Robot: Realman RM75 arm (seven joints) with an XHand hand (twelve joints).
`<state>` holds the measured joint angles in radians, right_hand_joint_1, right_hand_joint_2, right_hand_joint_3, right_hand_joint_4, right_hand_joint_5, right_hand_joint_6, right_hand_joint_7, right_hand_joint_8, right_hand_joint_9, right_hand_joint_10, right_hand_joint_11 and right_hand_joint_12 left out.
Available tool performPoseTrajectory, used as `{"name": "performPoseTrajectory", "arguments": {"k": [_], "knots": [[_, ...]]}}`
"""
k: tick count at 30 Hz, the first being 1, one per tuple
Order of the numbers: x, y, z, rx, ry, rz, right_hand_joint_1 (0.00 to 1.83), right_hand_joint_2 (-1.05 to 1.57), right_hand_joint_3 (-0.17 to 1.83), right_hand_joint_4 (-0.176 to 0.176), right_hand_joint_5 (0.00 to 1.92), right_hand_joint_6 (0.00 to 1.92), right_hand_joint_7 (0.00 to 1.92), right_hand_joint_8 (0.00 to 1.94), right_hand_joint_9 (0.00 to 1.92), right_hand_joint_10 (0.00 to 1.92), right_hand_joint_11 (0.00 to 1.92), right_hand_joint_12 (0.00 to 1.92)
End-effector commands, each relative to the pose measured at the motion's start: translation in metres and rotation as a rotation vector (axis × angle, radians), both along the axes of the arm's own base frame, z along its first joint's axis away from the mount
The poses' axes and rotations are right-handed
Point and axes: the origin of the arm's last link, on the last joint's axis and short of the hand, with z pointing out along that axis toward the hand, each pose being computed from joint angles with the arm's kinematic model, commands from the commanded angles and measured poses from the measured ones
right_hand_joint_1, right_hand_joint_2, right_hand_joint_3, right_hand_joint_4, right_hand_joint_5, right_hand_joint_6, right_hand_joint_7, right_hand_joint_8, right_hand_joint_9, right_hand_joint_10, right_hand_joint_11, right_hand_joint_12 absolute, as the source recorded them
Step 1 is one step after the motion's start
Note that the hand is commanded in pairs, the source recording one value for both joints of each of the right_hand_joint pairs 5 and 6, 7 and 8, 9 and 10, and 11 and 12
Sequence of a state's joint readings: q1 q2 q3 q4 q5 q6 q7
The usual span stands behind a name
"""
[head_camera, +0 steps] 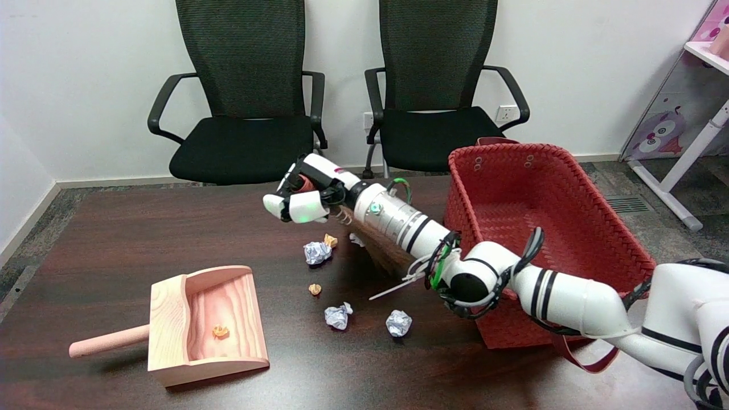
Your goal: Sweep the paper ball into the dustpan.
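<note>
My right hand [300, 197] hangs over the table's far middle and grips a small broom by its reddish handle. The broom's brown bristles [385, 254] trail under my forearm, down to the tabletop. A white paper ball [355, 238] lies half hidden at the bristles' left edge. Left of it are a white ball [317, 252] and an orange scrap [330, 240]. Nearer lie a small orange ball [314, 289] and two white balls [338, 316] [398, 323]. The wooden dustpan [166, 319] lies at the near left, mouth towards the balls, with an orange ball [220, 331] inside.
A red woven basket [569, 193] stands on the table's right side, close against my forearm. Two black office chairs [245, 85] [438, 80] stand behind the far edge. The dustpan's round handle [108, 340] points left.
</note>
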<state>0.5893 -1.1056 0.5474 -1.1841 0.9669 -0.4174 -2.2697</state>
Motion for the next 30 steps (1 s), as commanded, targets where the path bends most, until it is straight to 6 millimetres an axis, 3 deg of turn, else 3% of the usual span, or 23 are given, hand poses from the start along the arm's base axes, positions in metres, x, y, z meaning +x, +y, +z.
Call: {"name": "performPoseTrajectory", "arguments": {"k": [1, 11, 19, 30], "knots": [[-0.001, 0.001, -0.037, 0.114, -0.285, -0.236, 0.91, 0.87, 1.33, 0.002, 1.92, 1.92, 1.92, 1.92, 1.92, 1.92, 1.92, 1.92], [0.010, 0.005, -0.061, 0.175, -0.522, -0.358, 0.87, 0.70, 1.54, 0.008, 1.92, 1.92, 1.92, 1.92, 1.92, 1.92, 1.92, 1.92], [0.031, 0.006, -0.074, 0.220, -0.685, -0.411, 0.83, 0.70, 1.56, 0.008, 1.92, 1.92, 1.92, 1.92, 1.92, 1.92, 1.92, 1.92], [0.037, 0.010, -0.085, 0.276, -0.884, -0.560, 0.82, 0.58, 1.60, 0.009, 1.92, 1.92, 1.92, 1.92, 1.92, 1.92, 1.92, 1.92]]}}
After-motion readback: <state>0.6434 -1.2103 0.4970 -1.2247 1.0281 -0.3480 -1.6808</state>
